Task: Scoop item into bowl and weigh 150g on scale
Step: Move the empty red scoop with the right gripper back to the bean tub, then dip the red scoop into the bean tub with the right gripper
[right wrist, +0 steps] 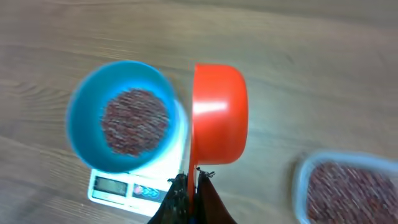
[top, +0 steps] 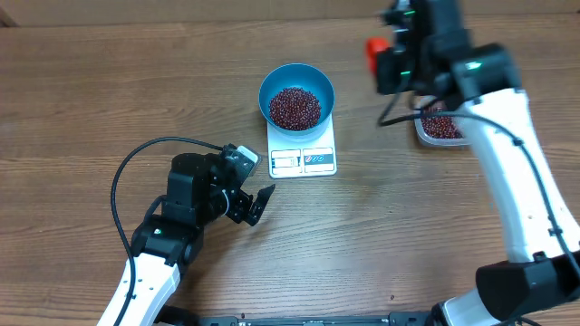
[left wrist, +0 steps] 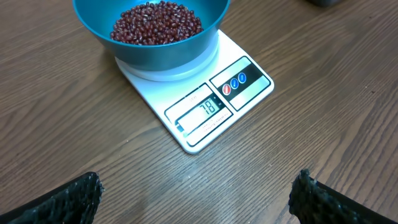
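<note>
A light blue bowl (top: 296,86) holding dark red beans (top: 294,107) stands on the white scale (top: 304,158), whose display (left wrist: 210,107) is lit. My left gripper (top: 256,201) is held well above the table just in front and left of the scale, open, with nothing between its fingers (left wrist: 69,200). My right gripper (right wrist: 193,179) is shut on the handle of an orange scoop (right wrist: 217,112), held in the air to the right of the bowl (right wrist: 121,115). The scoop (top: 372,51) is turned on its side; its inside is hidden.
A clear plastic tub (top: 441,125) of more beans (right wrist: 351,186) sits at the right, partly hidden under my right arm (top: 507,136). A black cable (top: 122,177) loops beside the left arm. Bare wooden table (top: 381,235) lies in front of the scale.
</note>
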Action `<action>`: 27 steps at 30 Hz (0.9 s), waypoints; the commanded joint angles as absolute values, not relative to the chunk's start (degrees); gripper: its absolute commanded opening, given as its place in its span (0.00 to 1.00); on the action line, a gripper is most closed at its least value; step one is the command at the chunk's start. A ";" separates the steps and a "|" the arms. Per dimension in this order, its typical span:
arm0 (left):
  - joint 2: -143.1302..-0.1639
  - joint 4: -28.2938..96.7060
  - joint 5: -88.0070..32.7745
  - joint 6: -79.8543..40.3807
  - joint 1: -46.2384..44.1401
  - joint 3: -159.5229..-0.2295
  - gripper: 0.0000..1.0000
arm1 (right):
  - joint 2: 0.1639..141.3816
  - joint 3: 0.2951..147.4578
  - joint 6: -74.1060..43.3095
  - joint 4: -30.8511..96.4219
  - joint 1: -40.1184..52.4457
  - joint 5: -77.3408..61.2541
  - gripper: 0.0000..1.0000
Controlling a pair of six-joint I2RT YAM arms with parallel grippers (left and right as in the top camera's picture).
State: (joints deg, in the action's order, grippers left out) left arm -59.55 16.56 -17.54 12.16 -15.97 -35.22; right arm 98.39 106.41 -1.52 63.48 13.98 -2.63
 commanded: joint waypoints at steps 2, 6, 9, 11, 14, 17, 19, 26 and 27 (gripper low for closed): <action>-59.96 16.49 -17.41 11.55 -15.77 -35.24 1.00 | 97.17 107.11 -1.41 66.92 5.76 -6.55 0.04; -59.96 16.49 -17.43 11.55 -15.77 -35.24 1.00 | 97.93 107.04 -1.39 69.60 0.19 -6.55 0.04; -59.96 16.49 -17.41 11.55 -15.77 -35.24 1.00 | 98.94 106.78 -1.30 71.59 -2.76 -6.50 0.04; -59.96 16.49 -17.41 11.55 -15.77 -35.24 0.99 | 99.98 106.72 -0.25 73.71 -4.36 -6.52 0.04; -59.96 16.49 -17.41 11.55 -15.77 -35.24 0.99 | 101.56 106.39 0.56 75.70 -5.72 -5.54 0.04; -59.96 16.49 -17.41 11.55 -15.77 -35.24 1.00 | 103.61 103.98 0.54 76.29 -6.24 -2.57 0.04; -59.96 16.49 -17.41 11.55 -15.77 -35.24 1.00 | 103.85 102.21 0.54 75.59 -6.24 -1.85 0.04; -59.96 16.49 -17.41 11.55 -15.77 -35.24 0.99 | 103.96 95.31 0.54 69.41 -6.24 1.45 0.04; -59.96 16.49 -17.41 11.55 -15.77 -35.24 1.00 | 103.96 94.30 0.56 67.96 -6.24 1.50 0.04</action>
State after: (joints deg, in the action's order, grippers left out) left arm -59.55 16.56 -17.54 12.16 -15.97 -35.22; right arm 103.83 96.23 0.10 70.26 -6.00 -0.56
